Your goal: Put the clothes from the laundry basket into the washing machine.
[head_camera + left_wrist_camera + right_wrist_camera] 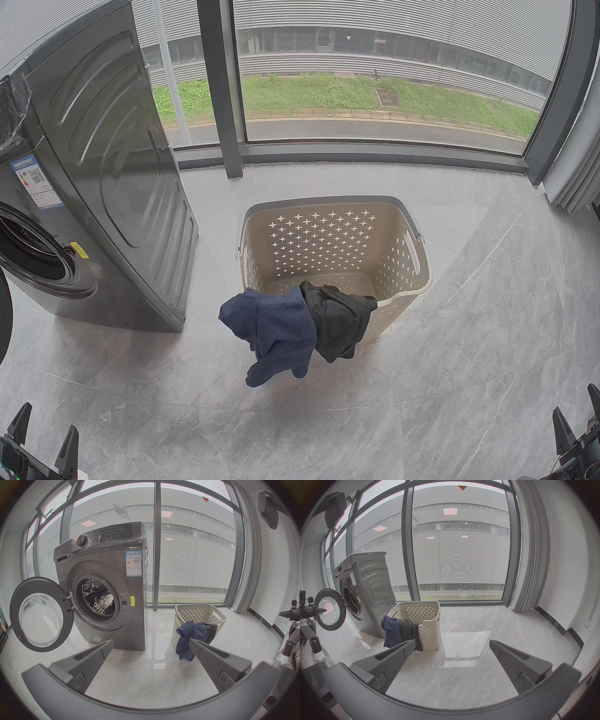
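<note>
Left end effector (pixel 45 431): hanging open, empty. Washing machine (pixel 112 175): standing left, door (pixel 40 614) gaping. Laundry basket (pixel 325 250): sitting centre, blue garment (pixel 275 331) and black garment (pixel 340 319) draping over near rim. Right end effector (pixel 575 409): hanging open, empty.

Soft daylight through window (pixel 375 75); floor (pixel 462 648) glare; wrist views fisheye-warped, vignetted.
</note>
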Tool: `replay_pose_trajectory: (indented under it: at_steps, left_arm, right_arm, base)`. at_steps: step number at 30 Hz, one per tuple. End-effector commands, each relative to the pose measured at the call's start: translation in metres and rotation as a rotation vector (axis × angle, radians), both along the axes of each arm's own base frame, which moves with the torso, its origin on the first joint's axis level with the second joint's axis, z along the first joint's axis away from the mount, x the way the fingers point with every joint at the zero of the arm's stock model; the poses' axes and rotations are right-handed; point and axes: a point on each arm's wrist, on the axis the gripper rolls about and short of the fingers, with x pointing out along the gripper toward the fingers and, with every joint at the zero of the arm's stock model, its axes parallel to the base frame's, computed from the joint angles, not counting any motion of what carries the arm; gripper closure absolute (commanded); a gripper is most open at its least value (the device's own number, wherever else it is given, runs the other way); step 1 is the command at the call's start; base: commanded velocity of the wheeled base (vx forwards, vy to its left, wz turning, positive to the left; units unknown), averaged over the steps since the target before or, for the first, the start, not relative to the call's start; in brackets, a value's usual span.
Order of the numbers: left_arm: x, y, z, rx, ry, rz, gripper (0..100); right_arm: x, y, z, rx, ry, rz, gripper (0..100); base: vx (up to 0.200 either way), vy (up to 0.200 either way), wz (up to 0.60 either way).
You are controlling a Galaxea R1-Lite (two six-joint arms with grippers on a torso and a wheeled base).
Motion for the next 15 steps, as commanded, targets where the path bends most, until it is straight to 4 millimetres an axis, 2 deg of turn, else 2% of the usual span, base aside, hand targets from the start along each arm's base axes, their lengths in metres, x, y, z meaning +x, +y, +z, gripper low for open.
replay_pose_trajectory:
  at_steps: [1,7,8,11,13,15]
  left_arm:
    - [0.0,0.0,-0.005,0.0,0.004,0.0,0]
    - [0.0,0.0,-0.005,0.0,0.004,0.003,0]
    - [0.0,0.0,-0.005,0.0,0.004,0.0,0]
    - [0.0,0.0,-0.005,0.002,0.004,0.0,0]
    - [0.0,0.0,-0.005,0.006,0.006,0.002,0]
    - [0.0,0.0,-0.005,0.006,0.006,0.002,0]
  right_arm:
    - [0.001,0.0,-0.005,0.0,0.009,0.0,0]
    - [0.001,0.0,-0.004,-0.002,-0.003,-0.002,0]
    - [-0.001,0.0,0.003,0.001,-0.043,0.005,0]
    - [-0.015,0.0,0.045,0.008,-0.21,0.001,0]
    - [-0.013,0.0,0.06,0.007,-0.201,0.001,0]
    - [-0.002,0.0,0.061,0.011,-0.118,0.022,0]
  base:
    - [0.0,0.0,0.0]
    - [0.0,0.0,0.0]
    - [0.0,0.0,0.0]
    - [0.0,0.0,0.0]
    - [0.0,0.0,0.0]
    - [0.0,0.0,0.0]
